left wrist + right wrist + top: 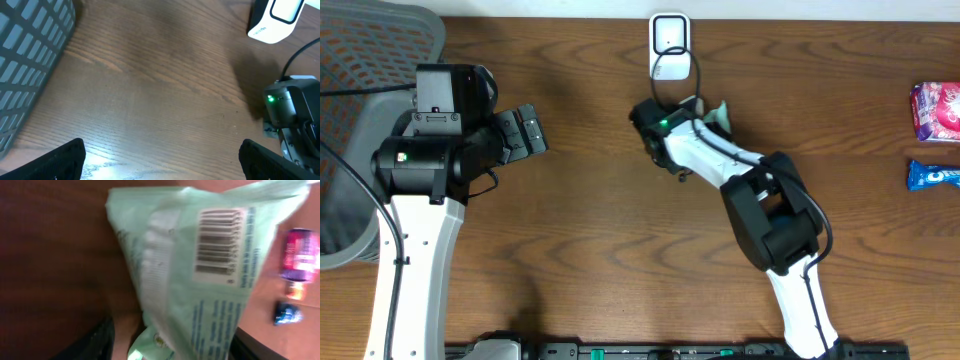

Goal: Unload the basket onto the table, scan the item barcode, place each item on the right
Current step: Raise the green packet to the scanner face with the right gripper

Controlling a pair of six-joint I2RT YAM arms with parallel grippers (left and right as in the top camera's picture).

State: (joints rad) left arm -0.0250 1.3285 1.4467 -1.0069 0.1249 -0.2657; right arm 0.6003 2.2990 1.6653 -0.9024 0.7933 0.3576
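Presenting the green packet [200, 290] just near the white scanner [668, 40], far centre of the tabletop [590, 230].
Its barcode [217, 242] shows, but the small print is too blurred to read and I cannot tell if it has been scanned. The right hand [175, 342] brackets the packet, grip uncertain; the left hand [162, 157] is spread wide and empty. The blue wrapper [932, 175] at far right possibly reads Oreo.

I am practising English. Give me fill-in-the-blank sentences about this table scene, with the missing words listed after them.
1. The barcode is printed on a pale ____ packet.
2. The left gripper is open and holds ____.
3. The scanner on the wooden table is ____.
4. The small bag lying near the pink bag is ____.
Missing words: green; nothing; white; blue.
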